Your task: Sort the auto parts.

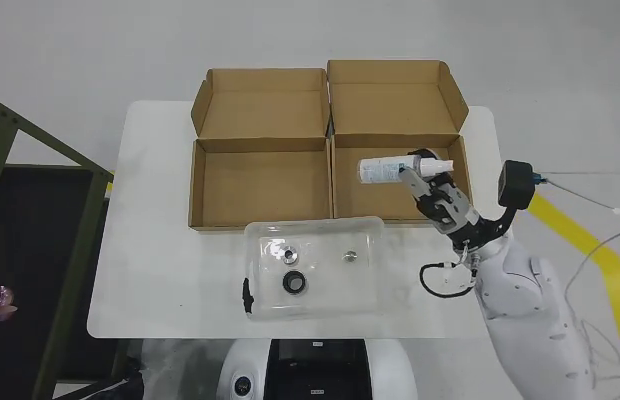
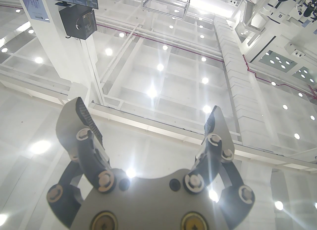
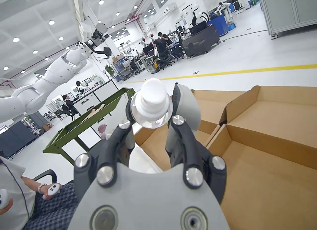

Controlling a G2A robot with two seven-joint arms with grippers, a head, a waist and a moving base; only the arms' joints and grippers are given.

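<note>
The right pincer (image 1: 418,172) pinches the bottle (image 1: 382,170) above the right box (image 1: 365,203); best lower it inside before letting go.

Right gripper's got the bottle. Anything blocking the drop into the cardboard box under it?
Nothing visible. The right gripper holds the bottle sideways over the right-hand cardboard box, whose lid is folded back and whose floor looks bare beneath it.

The boxes (image 1: 260,185) are matt brown cardboard, the bin (image 1: 330,290) glossy clear plastic, the counter (image 1: 150,250) smooth white, the spray bottle (image 1: 382,170) mostly white plastic.
</note>
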